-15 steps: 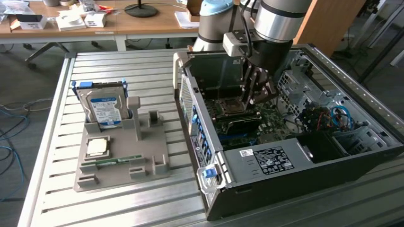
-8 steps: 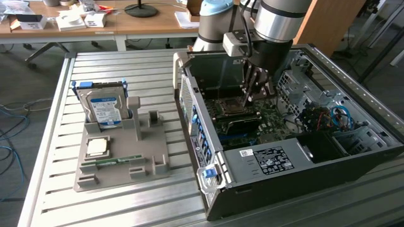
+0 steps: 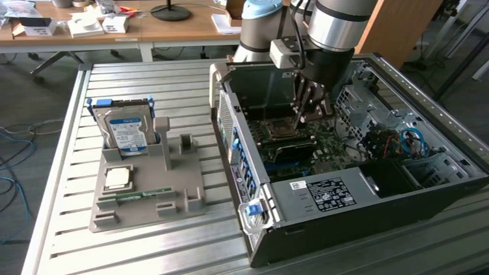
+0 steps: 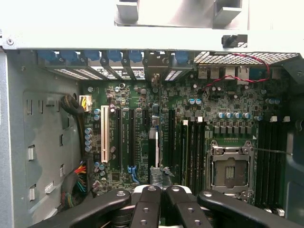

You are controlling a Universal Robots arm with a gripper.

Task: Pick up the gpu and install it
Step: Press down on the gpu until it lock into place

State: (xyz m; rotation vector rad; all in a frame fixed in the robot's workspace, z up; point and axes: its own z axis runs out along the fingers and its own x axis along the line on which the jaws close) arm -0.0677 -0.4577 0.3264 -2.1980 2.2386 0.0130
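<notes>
- I'm seeing the fingers (image 4: 159,197) shut, with nothing between them.
- I'm holding them over the motherboard (image 4: 190,128) inside the computer case (image 3: 359,195).

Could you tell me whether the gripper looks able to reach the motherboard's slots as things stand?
Probably yes: the gripper, shut and empty, hangs inside the open case above the slots, unobstructed.
</notes>
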